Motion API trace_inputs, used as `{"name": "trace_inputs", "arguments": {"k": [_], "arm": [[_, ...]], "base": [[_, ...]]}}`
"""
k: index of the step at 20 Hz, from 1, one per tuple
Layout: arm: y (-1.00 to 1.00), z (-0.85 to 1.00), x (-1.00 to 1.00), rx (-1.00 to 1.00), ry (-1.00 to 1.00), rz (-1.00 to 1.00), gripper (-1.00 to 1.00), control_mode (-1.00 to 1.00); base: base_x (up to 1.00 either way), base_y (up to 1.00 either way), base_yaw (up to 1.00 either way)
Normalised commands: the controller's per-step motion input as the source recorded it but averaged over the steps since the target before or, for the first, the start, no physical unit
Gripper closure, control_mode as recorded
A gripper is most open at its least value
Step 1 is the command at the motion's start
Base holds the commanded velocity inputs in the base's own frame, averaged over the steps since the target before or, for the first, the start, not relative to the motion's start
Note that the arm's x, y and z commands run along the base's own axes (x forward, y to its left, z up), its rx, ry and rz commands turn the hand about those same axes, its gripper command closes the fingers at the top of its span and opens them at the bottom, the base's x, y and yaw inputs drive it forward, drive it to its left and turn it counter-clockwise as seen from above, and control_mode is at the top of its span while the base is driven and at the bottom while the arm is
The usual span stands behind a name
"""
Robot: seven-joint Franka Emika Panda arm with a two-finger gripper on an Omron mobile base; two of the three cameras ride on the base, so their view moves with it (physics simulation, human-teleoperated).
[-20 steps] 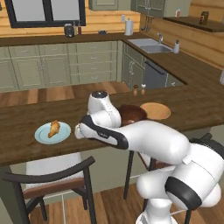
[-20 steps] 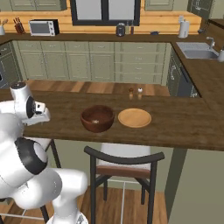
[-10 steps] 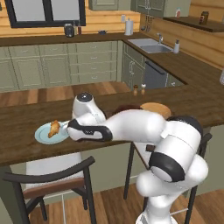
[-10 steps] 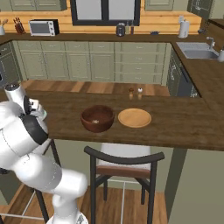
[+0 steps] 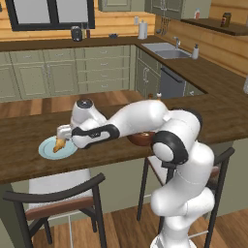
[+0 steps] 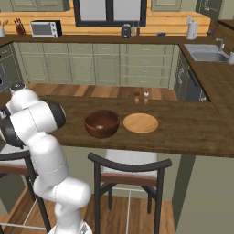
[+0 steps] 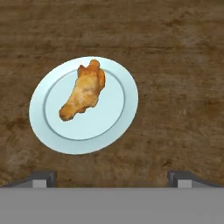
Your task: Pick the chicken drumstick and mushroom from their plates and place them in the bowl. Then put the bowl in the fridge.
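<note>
**Wood counter, gripper over the drumstick plate**

Brown wood counter (image 7: 175, 65) lies bare all round the blue plate (image 7: 113, 131), which sits near the counter's front edge in the left base view, with free room on every side. The drumstick (image 7: 83, 94) lies on that plate, thick end toward the top of the hand view, tapered end toward the lower left, the thick end close to the plate's edge. The gripper (image 7: 111, 178) hangs above the plate with its jaws spread wide and nothing between them; both fingertips (image 7: 43, 178) stand clear of the plate's edge.

The bowl (image 6: 101, 123) stands farther right along the counter, just beside the tan plate (image 6: 140, 123), not touching it. A pale speck lies inside the bowl; it may be the mushroom, too small to tell. Two small shakers (image 6: 141, 97) stand behind the tan plate.

No writing can be read anywhere.

Since a second ago, the arm has swung left from near the bowl to above the blue plate; bowl and plates have not moved.
</note>
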Motion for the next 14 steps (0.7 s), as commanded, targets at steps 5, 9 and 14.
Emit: {"name": "trace_inputs", "arguments": {"k": [5, 9, 14], "arm": [[0.30, 0.00, 0.27, 0.04, 0.00, -0.22, -1.00, -1.00], [0.22, -0.18, 0.02, 0.00, 0.00, -0.19, -1.00, -1.00], [0.12, -0.13, 0.12, 0.00, 0.00, -0.08, -1.00, -1.00]], "base": [[0.00, 0.00, 0.00], [0.00, 0.00, 0.00], [0.00, 0.00, 0.00]]}}
